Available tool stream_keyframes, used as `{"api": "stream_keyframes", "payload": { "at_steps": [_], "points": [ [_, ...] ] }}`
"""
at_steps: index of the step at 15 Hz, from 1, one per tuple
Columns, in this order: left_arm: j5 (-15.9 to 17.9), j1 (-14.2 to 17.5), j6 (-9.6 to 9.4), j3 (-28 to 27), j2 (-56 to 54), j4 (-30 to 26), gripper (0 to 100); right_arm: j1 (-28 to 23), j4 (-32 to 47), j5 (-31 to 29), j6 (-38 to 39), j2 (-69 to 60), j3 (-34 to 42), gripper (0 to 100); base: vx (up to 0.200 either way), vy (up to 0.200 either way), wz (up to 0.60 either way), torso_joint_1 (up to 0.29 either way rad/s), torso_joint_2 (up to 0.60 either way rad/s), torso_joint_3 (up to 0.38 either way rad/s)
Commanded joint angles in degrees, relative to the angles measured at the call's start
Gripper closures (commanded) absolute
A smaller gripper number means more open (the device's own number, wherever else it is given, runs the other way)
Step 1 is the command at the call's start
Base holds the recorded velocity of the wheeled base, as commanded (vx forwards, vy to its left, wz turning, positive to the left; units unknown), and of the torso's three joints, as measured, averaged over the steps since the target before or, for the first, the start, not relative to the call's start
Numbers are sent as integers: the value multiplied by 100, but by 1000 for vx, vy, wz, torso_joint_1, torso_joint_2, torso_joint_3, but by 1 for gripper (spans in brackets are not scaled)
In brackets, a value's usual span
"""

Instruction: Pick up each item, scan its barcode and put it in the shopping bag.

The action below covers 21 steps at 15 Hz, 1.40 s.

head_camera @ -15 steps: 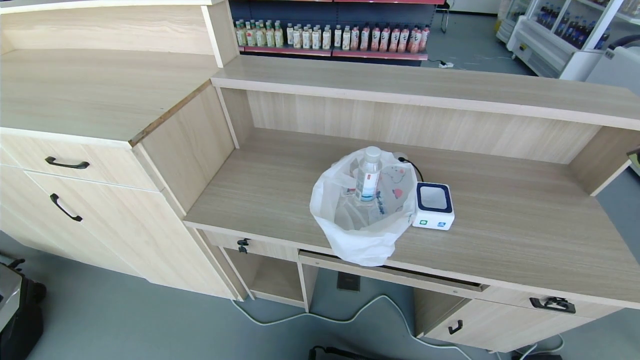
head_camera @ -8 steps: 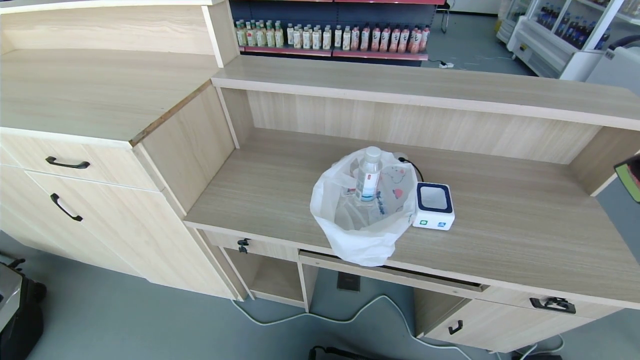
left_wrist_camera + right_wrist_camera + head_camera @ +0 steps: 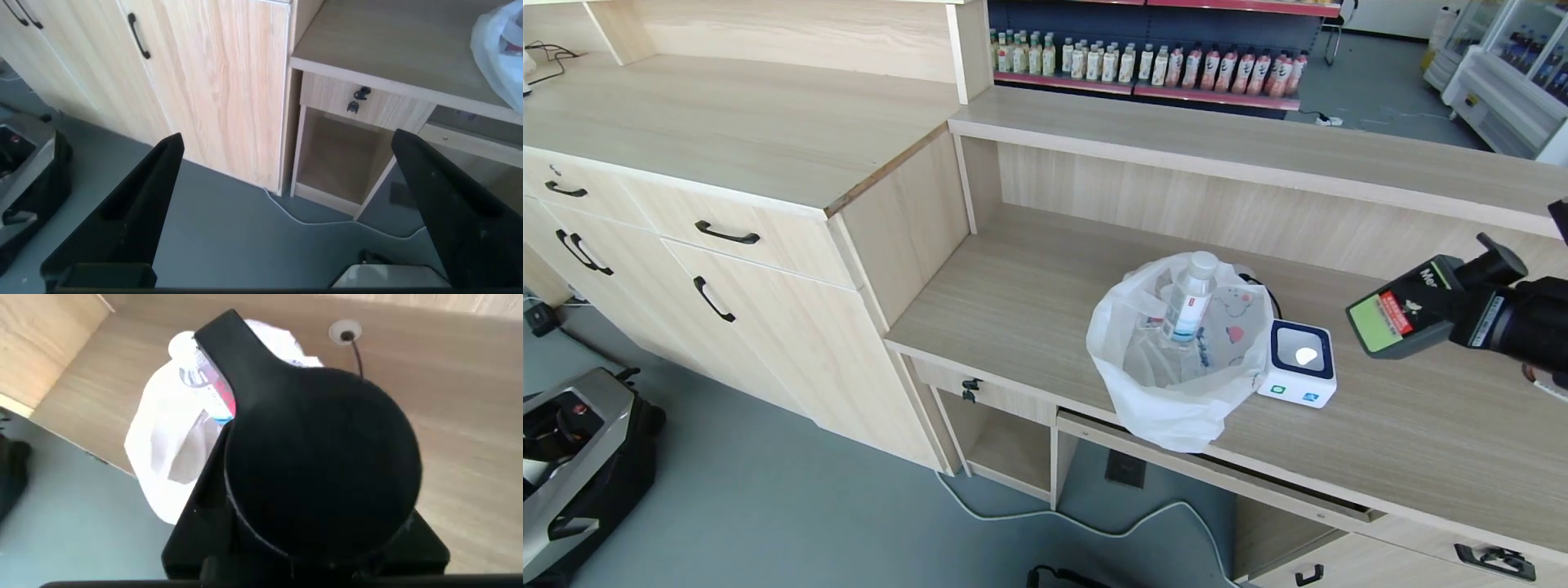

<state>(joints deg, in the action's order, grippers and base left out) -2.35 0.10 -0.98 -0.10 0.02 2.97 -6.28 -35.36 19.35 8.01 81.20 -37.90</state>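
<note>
Over the right end of the counter [image 3: 1029, 310], grips a green-faced carton [image 3: 1413, 314] in the right gripper [image 3: 1482, 306], clenched on its right end, held up off the wood, to the right of the scanner [image 3: 1298, 363] and apart from it. Looks like the scanning step, not yet reached. Calls next for a move left and down, with the barcode face turned toward the scanner's glass, then a drop into the shopping bag [image 3: 1143, 384] just left of the scanner, beside the water bottle [image 3: 1188, 298] already upright inside. Hangs the left gripper [image 3: 286, 139] high near the cabinet [image 3: 237, 90], splayed wide and empty. Cannot find the barcode on any visible face; cannot judge the clamp itself, half cut off at the right edge and masked by a dark rounded bulk in the right wrist view.
</note>
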Motion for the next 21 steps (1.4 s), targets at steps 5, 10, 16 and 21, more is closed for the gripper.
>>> {"api": "stream_keyframes", "payload": {
  "at_steps": [5,10,16,21],
  "points": [
    [-2,-1,1,1,-2,1,0,-23,-14,-80,342,1539,-868,100,0,0,0,0,0,0],
    [-2,-1,1,1,-2,1,0,-58,-32,-502,465,2181,-1378,100,0,0,0,0,0,0],
    [-2,-1,1,1,-2,1,0,-31,-41,-344,350,2690,-1668,100,0,0,0,0,0,0],
    [-2,-1,1,1,-2,1,0,-14,-49,-344,271,2866,-1765,100,0,0,0,0,0,0]
  ]
}}
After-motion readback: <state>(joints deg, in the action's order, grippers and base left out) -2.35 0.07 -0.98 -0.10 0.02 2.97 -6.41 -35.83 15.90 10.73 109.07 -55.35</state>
